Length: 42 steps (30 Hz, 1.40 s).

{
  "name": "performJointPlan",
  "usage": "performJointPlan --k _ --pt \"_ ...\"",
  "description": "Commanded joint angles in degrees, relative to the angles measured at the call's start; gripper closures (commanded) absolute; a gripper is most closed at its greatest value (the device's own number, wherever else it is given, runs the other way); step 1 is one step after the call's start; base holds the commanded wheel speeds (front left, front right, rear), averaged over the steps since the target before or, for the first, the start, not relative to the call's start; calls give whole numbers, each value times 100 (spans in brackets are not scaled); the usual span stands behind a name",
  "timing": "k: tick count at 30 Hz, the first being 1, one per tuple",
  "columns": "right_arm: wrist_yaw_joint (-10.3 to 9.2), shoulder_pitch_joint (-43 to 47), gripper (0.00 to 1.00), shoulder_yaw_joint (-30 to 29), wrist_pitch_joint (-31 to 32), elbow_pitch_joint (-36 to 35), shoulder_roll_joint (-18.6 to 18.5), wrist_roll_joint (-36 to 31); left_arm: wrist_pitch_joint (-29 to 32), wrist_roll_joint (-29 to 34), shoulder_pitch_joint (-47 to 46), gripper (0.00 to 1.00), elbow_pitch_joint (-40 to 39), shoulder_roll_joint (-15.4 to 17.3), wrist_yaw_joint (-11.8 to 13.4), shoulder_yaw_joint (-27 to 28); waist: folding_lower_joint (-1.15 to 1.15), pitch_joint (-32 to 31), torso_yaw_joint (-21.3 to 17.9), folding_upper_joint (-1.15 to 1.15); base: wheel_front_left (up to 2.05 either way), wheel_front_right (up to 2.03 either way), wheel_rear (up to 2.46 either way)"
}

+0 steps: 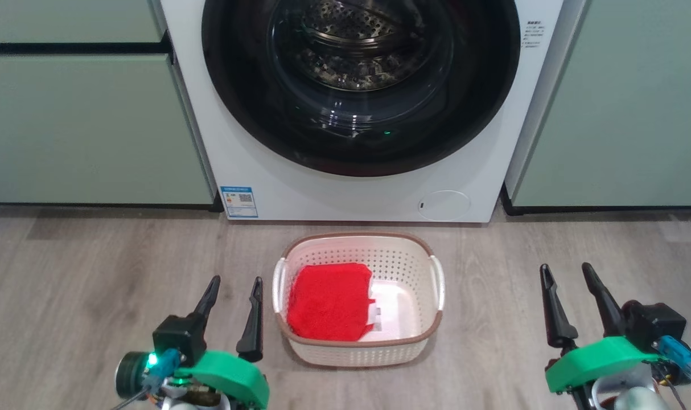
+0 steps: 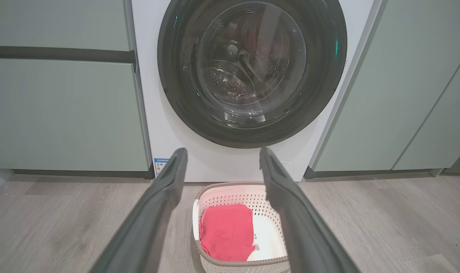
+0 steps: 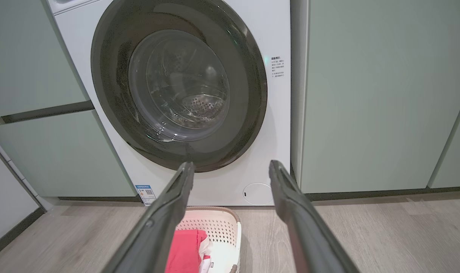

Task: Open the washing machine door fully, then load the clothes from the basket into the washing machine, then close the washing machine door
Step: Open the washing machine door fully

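Clothes (image 1: pixel 329 302) in basket (image 1: pixel 358 234) | between left hand (image 1: pixel 236 280), right hand (image 1: pixel 566 267) | both spread, empty

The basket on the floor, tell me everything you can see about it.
The basket is a small cream-white perforated plastic tub, a rounded rectangle with a brown woven-look rim and white side handles. It stands upright on the wood-look floor just before the washing machine, apart from it. The folded red clothes lie inside, covering its left part in the head view; the rest of its bottom shows pale.

Long dark fingers (image 1: pixel 208 297) on green brackets (image 1: pixel 234 373), black housings (image 1: pixel 180 339), blue plugs (image 1: pixel 674 348), perhaps thin cables (image 1: pixel 671 388).
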Motion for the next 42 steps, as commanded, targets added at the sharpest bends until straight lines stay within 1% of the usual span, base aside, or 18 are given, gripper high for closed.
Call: performJointPlan --k 1,16,20,21,23,25,32,42 --pt "0 -194 0 108 -60 -171 -89 27 -72 42 -164 0 -179 -29 -9 156 0 -2 2 0 123 123 -246" --pt "0 -216 0 90 -60 -145 -89 58 -72 33 -173 0 -200 -29 -15 192 0 26 -12 0 123 123 -246" --pt "0 -229 0 83 -60 -134 -89 71 -72 25 -193 0 -262 -29 -56 201 0 41 -26 0 123 123 -246" --pt "0 -233 0 79 -60 -131 -89 74 -72 86 -205 0 -336 -29 -48 220 0 45 -29 0 130 101 -231" --pt "0 -241 0 75 -60 -124 -89 93 -72 554 -211 0 -326 -29 39 170 0 51 -36 0 108 99 -207" --pt "0 -241 0 69 -60 -113 -89 110 -72 545 -202 0 -332 -29 61 126 0 54 -42 0 88 88 -176" --pt "0 -245 0 37 -60 -65 -89 117 -72 526 -202 0 -360 -29 16 121 0 54 -47 0 52 52 -105" --pt "0 -258 0 27 -60 -58 -89 130 -72 546 -193 0 -442 -29 -3 181 0 50 -44 0 0 0 0"
